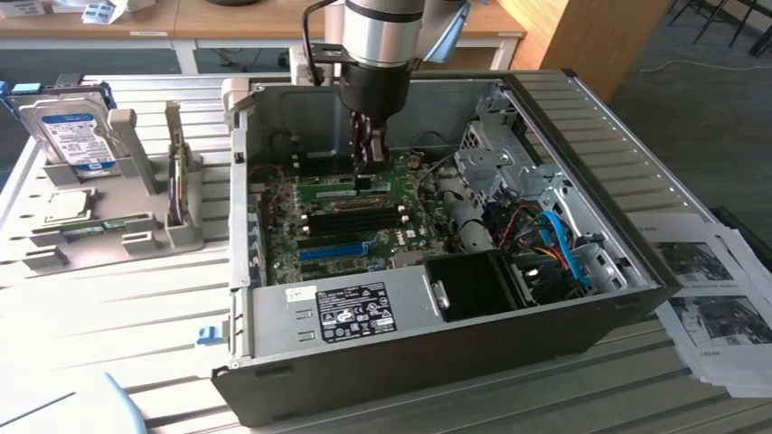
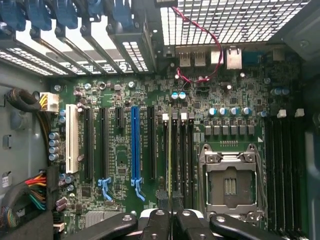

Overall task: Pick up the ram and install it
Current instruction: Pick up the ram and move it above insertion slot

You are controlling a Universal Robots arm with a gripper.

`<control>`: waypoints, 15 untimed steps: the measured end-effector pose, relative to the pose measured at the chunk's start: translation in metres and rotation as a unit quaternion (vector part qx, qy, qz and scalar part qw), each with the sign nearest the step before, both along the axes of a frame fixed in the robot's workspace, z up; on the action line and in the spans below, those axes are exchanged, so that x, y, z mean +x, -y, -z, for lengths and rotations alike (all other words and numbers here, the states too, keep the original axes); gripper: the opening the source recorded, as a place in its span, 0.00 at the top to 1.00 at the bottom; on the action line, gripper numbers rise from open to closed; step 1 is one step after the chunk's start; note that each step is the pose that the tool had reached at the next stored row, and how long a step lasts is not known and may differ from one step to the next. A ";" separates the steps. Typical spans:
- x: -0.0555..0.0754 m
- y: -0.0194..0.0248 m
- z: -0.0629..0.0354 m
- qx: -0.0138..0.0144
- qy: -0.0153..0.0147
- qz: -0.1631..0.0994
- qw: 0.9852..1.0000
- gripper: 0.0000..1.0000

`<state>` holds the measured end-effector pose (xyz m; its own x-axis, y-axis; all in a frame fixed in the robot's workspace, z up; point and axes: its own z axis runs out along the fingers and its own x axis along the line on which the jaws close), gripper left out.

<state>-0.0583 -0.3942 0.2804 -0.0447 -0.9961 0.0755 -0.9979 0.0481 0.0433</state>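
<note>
My gripper (image 1: 371, 161) reaches down from above into the open computer case (image 1: 603, 136), over the green motherboard (image 1: 362, 226). In the wrist view the gripper (image 2: 172, 222) is shut on the ram (image 2: 170, 150), a thin green stick seen edge-on. The ram stands upright on its long edge, in line with the black memory slots (image 2: 182, 155) beside the processor socket (image 2: 230, 182). Whether it sits in a slot or just above one I cannot tell. In the exterior view the ram (image 1: 332, 191) shows as a green strip under the fingers.
A long blue slot (image 2: 134, 145) and black card slots lie beside the memory slots. Drive cages and cables (image 1: 531, 217) crowd the case on the exterior view's right. A grey holder with a hard drive (image 1: 72, 136) stands outside at the left. Papers (image 1: 711, 289) lie at the right.
</note>
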 end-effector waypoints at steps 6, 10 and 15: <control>0.000 -0.0001 0.0033 0.000 0.000 0.000 1.000 0.89; 0.000 0.0000 0.0105 0.001 0.000 0.000 1.000 0.89; 0.000 -0.0001 0.0179 0.001 0.000 0.000 1.000 0.89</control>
